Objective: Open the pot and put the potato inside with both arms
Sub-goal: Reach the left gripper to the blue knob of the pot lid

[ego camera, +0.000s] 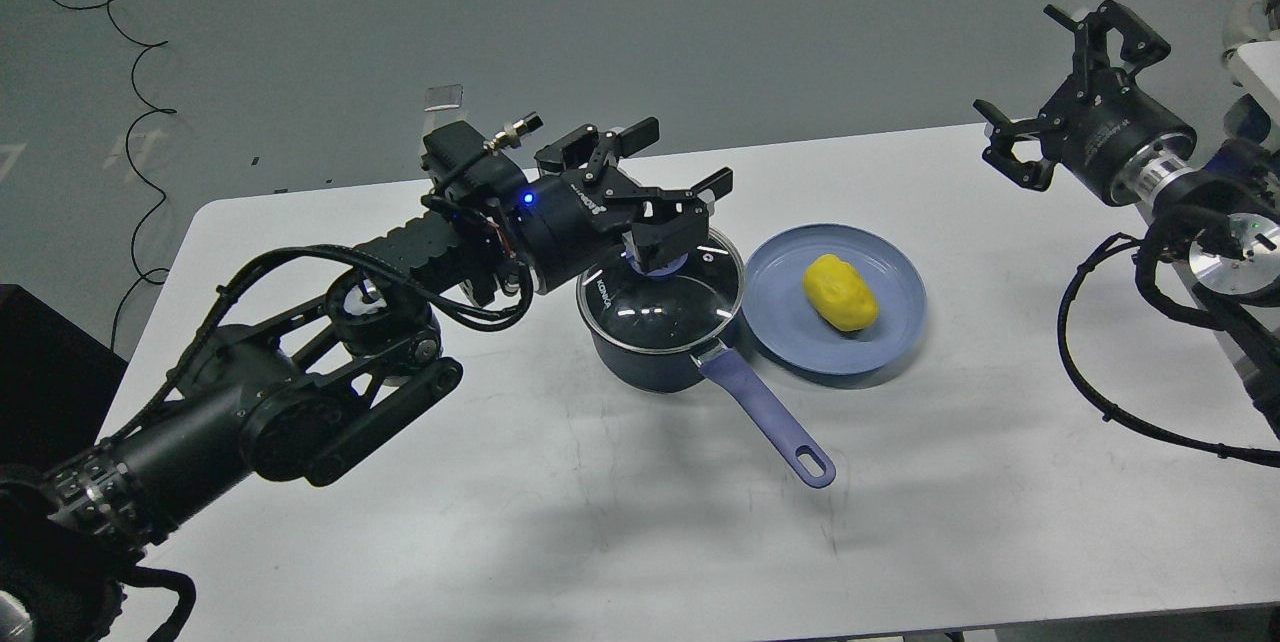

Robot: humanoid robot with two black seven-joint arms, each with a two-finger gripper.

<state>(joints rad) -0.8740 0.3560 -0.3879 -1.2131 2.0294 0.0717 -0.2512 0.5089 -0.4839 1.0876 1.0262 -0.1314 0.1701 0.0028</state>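
Note:
A dark blue pot [655, 362] with a glass lid [668, 300] and a purple handle [770, 418] stands mid-table. The lid's purple knob [658, 265] is partly hidden by my left gripper [680, 197], which is open and hovers just over the knob, fingers spread and pointing right. A yellow potato [842, 292] lies on a blue plate [790, 322] just right of the pot. My right gripper [1055, 87] is open and empty, high at the table's far right, well away from the potato.
The white table [560, 522] has free room in front of the pot and at the left. Black cables [130, 82] lie on the grey floor beyond the table's far left. My right arm's cable [1100, 392] hangs over the table's right side.

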